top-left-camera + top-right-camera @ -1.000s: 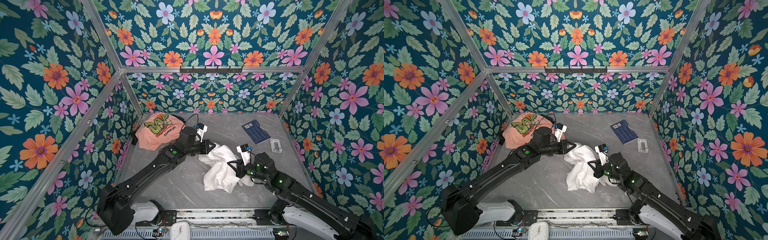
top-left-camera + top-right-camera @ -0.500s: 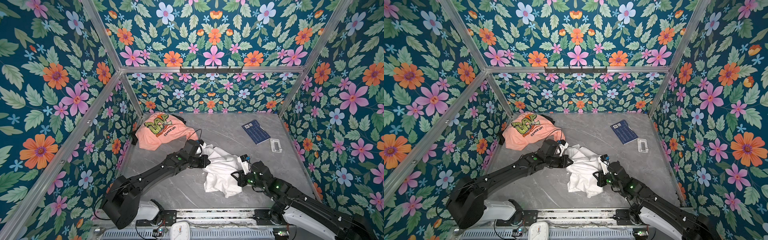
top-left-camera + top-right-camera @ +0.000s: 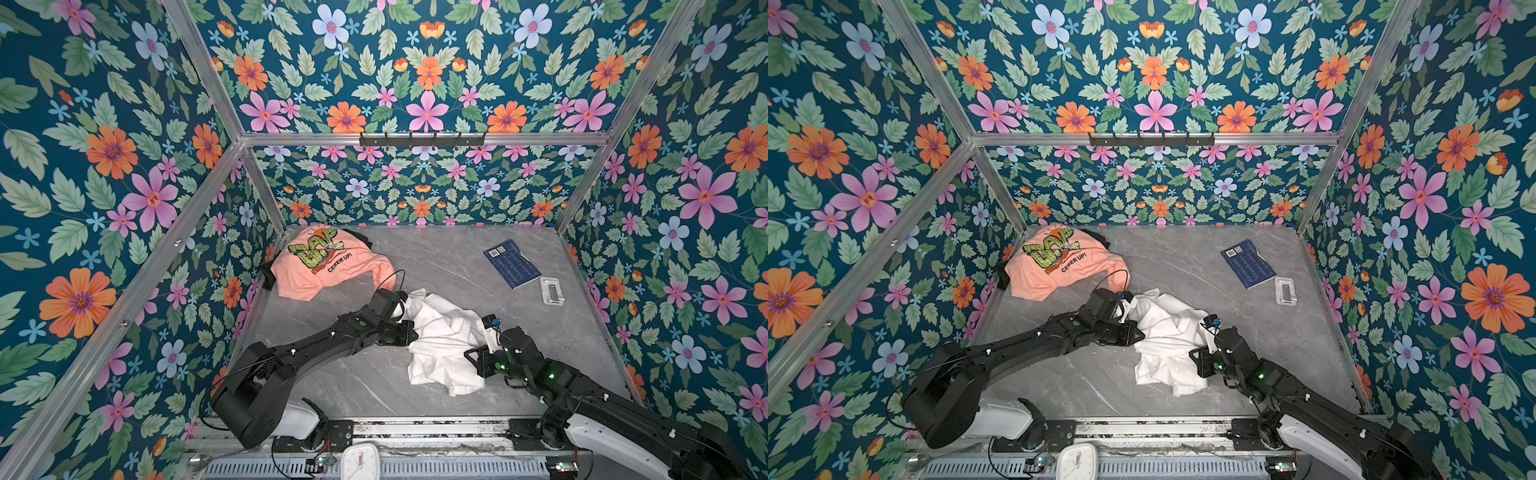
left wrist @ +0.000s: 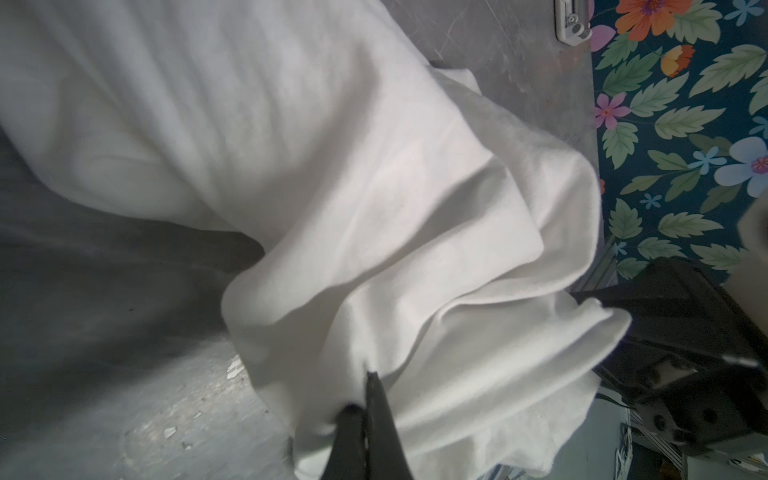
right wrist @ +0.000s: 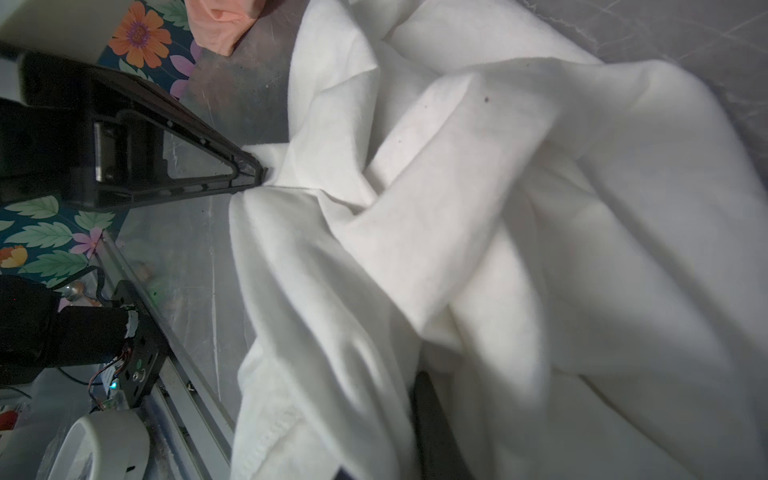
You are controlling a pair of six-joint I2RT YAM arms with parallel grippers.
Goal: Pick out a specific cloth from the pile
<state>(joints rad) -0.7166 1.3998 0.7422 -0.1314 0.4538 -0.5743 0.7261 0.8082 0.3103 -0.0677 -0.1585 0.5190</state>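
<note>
Clock read over the tabletop (image 3: 332, 386) as in both top views, 12 at the far wall (image 3: 415, 195)

- the cloth (image 3: 440, 332): plain white, crumpled in loose folds, lying on the grey marbled tabletop at about centre, with its lower part trailing toward 6 o'clock. Clear of the pile, bare surface between them
- the pile (image 3: 307, 282): in the 10 o'clock corner, against the walls. Peach-pink T-shirt (image 3: 353, 270) on top, green graphic face up; black garment (image 3: 362, 237) showing only as edges beneath it
- left end effector (image 3: 409, 332): at the 9 o'clock edge of the cloth. Left wrist view has the jaws pressed together with a fold of white fabric nipped at the tips (image 4: 370, 380); the right wrist view shows the same tip (image 5: 259, 170) biting the cloth's edge, folds radiating from it
- right end effector (image 3: 473, 359): low at the 3 o'clock edge of the cloth, touching it. In the right wrist view only one dark finger (image 5: 428, 415) shows, with fabric draped around it and the other hidden; cannot tell how wide the jaws stand, nor whether any fabric is held
- blue book (image 3: 512, 264) flat at 1 o'clock; small white plastic piece (image 3: 551, 291) just beside it at 2 o'clock; both well apart from the cloth
</note>
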